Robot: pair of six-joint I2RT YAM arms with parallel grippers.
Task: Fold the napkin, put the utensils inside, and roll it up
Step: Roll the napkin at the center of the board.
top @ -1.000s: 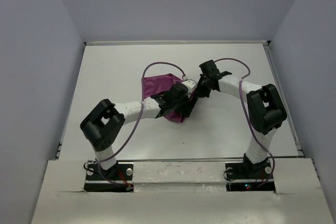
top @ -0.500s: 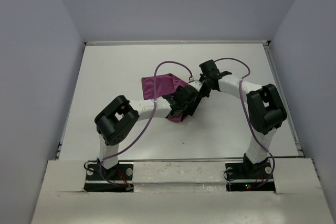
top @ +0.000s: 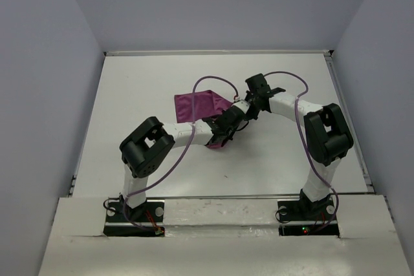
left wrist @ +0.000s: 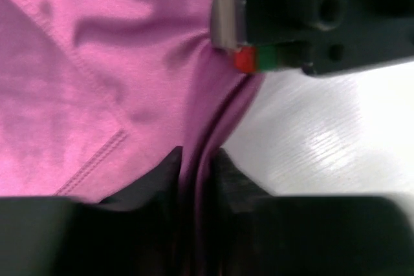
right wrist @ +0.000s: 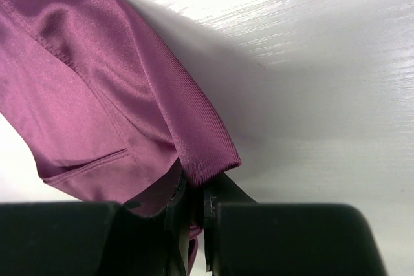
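**Both pincers grip one napkin edge for the fold**

The napkin lies rumpled near the middle of the desk, with its right-hand edge lifted. The left pincer is clenched on a thin ridge of the cloth, and the right pincer grasps a hemmed corner close by. To fold well, I judge the two should carry the edge across together at equal height, keep the cloth taut between them, and lay it square on the opposite hem before letting go. No utensils are in view. No brand, label or writing can be read; only a red and green lamp shows on the right pincer's housing
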